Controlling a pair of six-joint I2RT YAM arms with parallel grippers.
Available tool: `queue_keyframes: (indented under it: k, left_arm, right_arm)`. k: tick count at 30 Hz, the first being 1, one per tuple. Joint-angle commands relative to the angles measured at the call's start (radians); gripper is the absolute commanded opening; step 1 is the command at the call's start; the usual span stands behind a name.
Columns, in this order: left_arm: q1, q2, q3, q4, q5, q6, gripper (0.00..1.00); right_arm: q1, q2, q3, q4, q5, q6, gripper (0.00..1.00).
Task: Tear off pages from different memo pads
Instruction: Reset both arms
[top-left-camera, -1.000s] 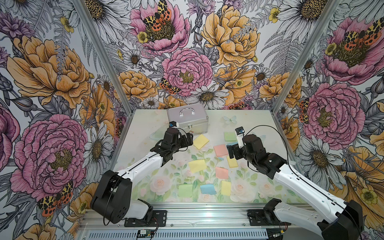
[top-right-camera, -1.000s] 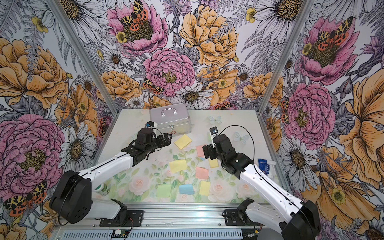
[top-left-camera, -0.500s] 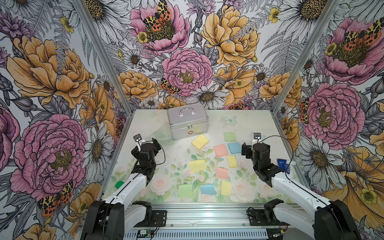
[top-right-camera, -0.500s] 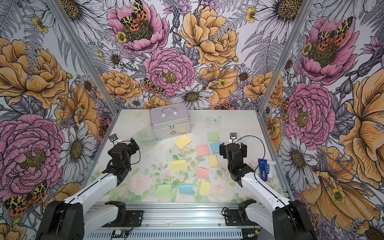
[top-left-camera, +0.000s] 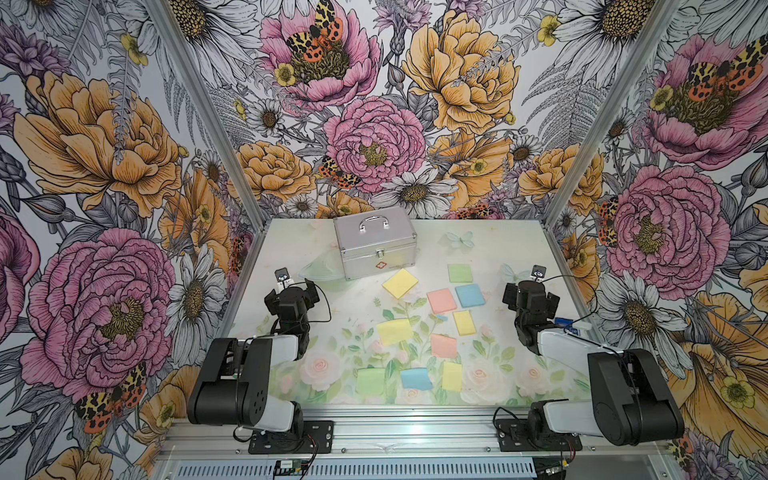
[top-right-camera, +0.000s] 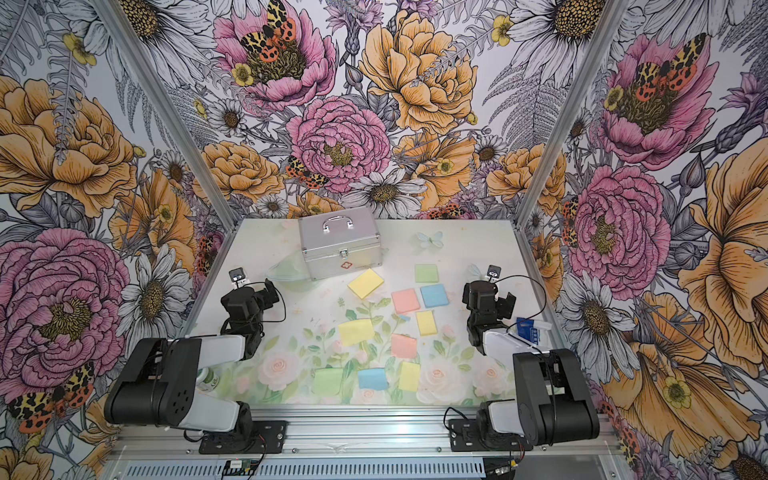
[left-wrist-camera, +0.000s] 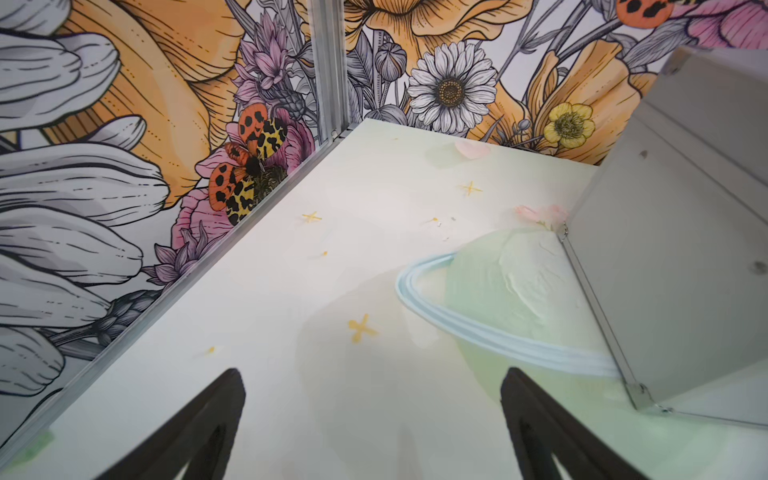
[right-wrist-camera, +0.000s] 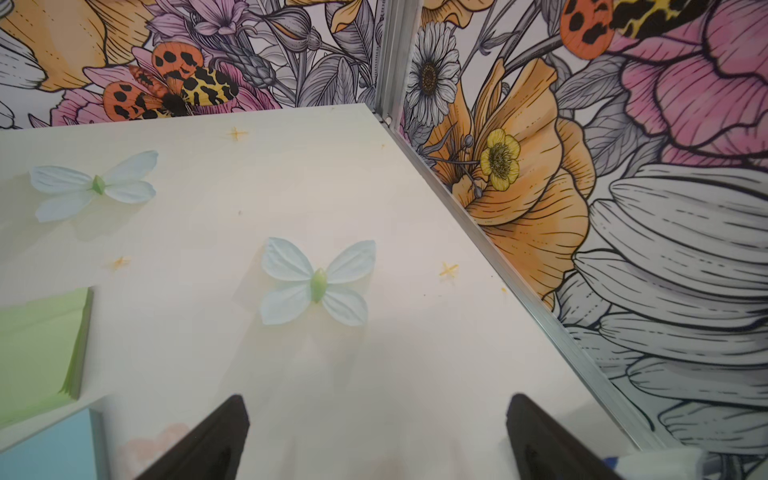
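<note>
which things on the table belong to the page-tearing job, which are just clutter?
Job: yellow memo pad, green memo pad, pink memo pad, blue memo pad, loose pages.
Lying about: silver case, blue-and-white packet, small bottle.

Bright even overhead light w/ soft shadows, glare on front rail (top-left-camera: 417, 430), wrist-view edges blurry.

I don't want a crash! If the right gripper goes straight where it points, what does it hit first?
Nothing close: the open right gripper points over pale bare table; the green square paper memo pad lies aside. Probably the flowered wall near the silver corner post comes first, but depth is unclear.
</note>
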Motion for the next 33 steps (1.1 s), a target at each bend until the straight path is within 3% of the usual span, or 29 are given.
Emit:
queue_keyframes:
  k: [1,2,4,7,9,10,13,33]
  left_arm:
    - [0.04,0.036,-0.02,0.18,0.141,0.029,0.99]
    - [0.035,0.029,-0.016,0.157,0.133,0.033,0.99]
    - [0.019,0.029,-0.002,0.133,0.113,0.047,0.99]
    - [0.004,0.031,0.003,0.127,0.093,0.06,0.99]
    - [0.001,0.031,0.001,0.126,0.088,0.063,0.99]
    - [0.001,0.031,0.003,0.127,0.087,0.063,0.99]
    - [-0.002,0.031,0.003,0.127,0.082,0.065,0.99]
    - [0.007,0.03,0.003,0.125,0.108,0.063,0.99]
  right_arm:
    - [-0.034,0.026,-0.077,0.327,-0.012,-0.024,0.99]
    - [-0.052,0.071,-0.122,0.465,-0.044,-0.033,0.99]
    - [-0.059,0.05,-0.127,0.442,-0.152,-0.053,0.99]
    - [-0.055,0.173,-0.136,0.586,-0.342,-0.143,0.99]
    - [-0.047,0.148,-0.084,0.437,-0.412,-0.172,0.99]
    - [-0.057,0.182,-0.065,0.462,-0.463,-0.188,0.99]
    - [-0.102,0.176,-0.037,0.397,-0.468,-0.12,0.99]
    - [-0.094,0.171,-0.039,0.396,-0.456,-0.125,0.99]
